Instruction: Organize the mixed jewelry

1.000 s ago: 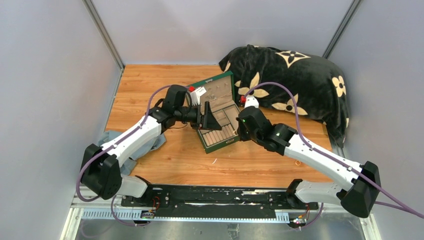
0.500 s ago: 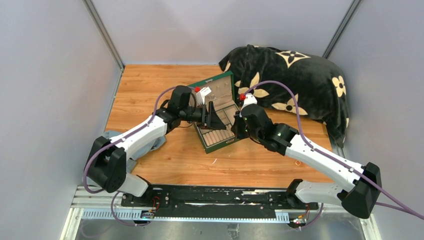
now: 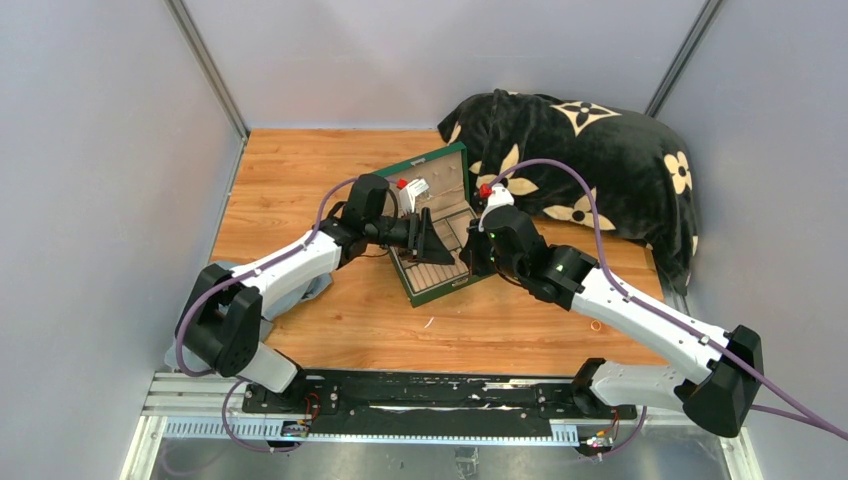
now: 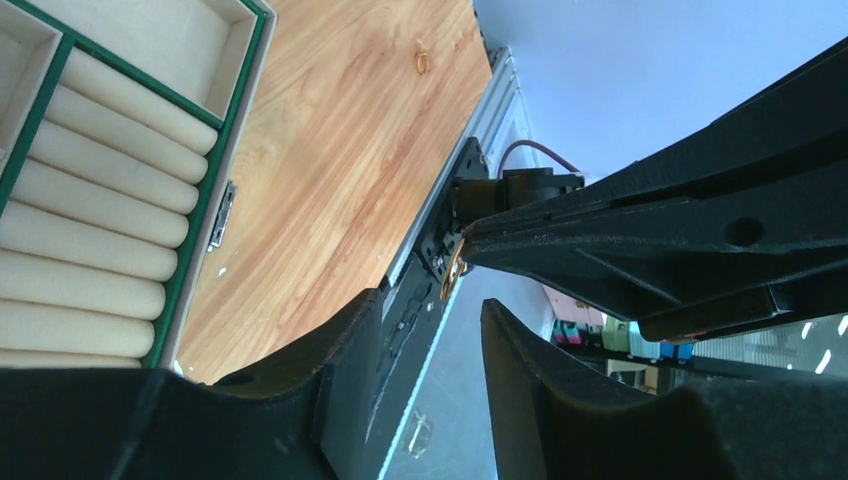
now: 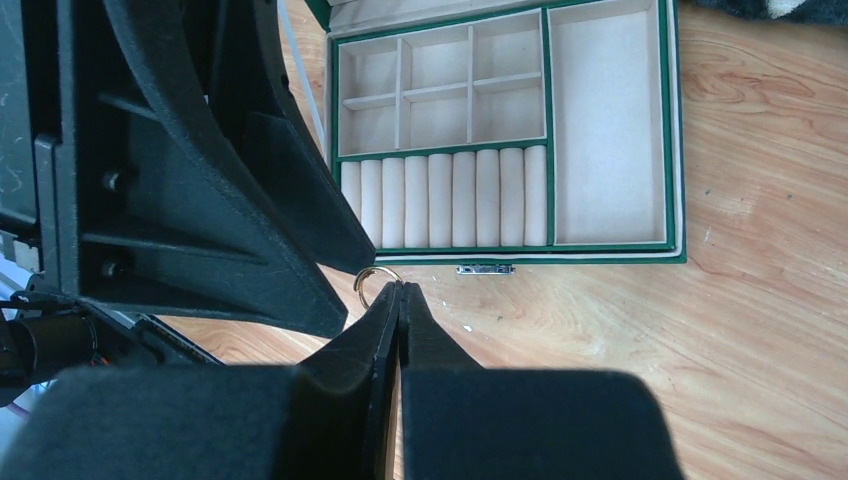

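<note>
Gold ring (image 5: 373, 278) sits pinched between the closed tips of the right gripper (image 5: 400, 292), at 7 o'clock from the open green box (image 5: 600, 256) in the right wrist view. The left gripper (image 4: 430, 305) gapes wide, just beside it. Another small ring (image 4: 422, 62) lies on the wooden table (image 3: 300, 170), at 4 o'clock from the box seen from above

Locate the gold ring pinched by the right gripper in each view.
Top external: not discernible; it sits at the right gripper's tip, beside the green box.
Left wrist: gold ring at centre, at that gripper's tip.
Right wrist: centre, just below the box's front edge.
Shared landmark: the box's row of cream ring rolls.
</note>
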`<state>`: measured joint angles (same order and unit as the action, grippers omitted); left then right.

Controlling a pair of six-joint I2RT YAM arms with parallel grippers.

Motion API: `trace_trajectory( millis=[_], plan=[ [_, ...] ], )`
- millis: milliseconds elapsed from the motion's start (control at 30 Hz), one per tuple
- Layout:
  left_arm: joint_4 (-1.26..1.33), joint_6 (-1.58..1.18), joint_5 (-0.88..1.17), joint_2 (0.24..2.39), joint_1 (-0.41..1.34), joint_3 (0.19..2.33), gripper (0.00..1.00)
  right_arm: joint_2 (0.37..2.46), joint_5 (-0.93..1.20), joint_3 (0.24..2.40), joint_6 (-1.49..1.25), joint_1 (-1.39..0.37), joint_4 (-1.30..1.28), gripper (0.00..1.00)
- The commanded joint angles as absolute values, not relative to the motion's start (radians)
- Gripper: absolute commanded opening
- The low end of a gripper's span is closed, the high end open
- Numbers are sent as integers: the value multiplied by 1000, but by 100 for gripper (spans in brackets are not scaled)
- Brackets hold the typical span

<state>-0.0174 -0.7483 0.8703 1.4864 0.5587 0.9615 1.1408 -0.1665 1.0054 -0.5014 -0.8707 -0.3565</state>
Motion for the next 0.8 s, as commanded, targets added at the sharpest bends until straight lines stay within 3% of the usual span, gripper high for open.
trace_trajectory(
  millis=[0,133,267,567,733,767],
  plan=[
    [60,-783,911,1504,566,950,45,1135,-164,1037,-505,-861,-347,0],
    [78,-797,923,1510,566,952,41,1134,-161,1038,-505,-861,-347,0],
    [83,-799,932,1514,565,953,30,1135,-165,1039,-507,-861,-347,0],
    [81,-799,933,1515,566,950,20,1137,-157,1036,-509,-861,-342,0],
    [82,-801,929,1515,566,947,0,1132,-158,1031,-508,-861,-342,0],
    [82,-801,933,1516,566,950,0,1129,-158,1030,-507,-861,-341,0]
  ],
)
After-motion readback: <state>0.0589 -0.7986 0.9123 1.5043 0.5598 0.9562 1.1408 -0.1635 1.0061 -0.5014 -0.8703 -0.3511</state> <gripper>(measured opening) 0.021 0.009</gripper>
